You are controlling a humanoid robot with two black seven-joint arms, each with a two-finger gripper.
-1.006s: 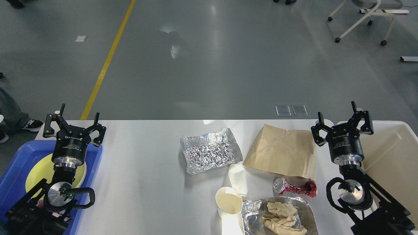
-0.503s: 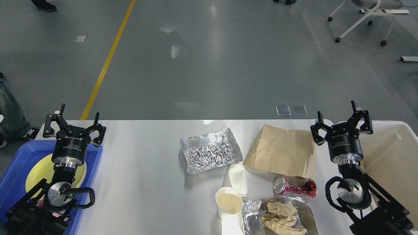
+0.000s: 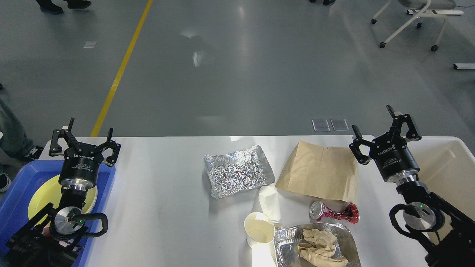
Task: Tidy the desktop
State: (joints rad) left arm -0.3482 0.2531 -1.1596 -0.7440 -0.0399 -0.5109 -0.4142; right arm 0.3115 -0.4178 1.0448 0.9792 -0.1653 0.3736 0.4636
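Foil sheet (image 3: 238,175), brown paper bag (image 3: 321,171) and crushed red can (image 3: 334,212) littered the white desktop (image 3: 163,204) before you; nothing was picked up yet. Both your left gripper (image 3: 84,142) and right gripper (image 3: 386,128) hung spread and empty. Next you likely needed a descent onto the can, with bare room between bag and cream bin (image 3: 445,167)

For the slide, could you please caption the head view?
Open left gripper and right gripper hover above the desktop, littered with foil, bag, can, cup.
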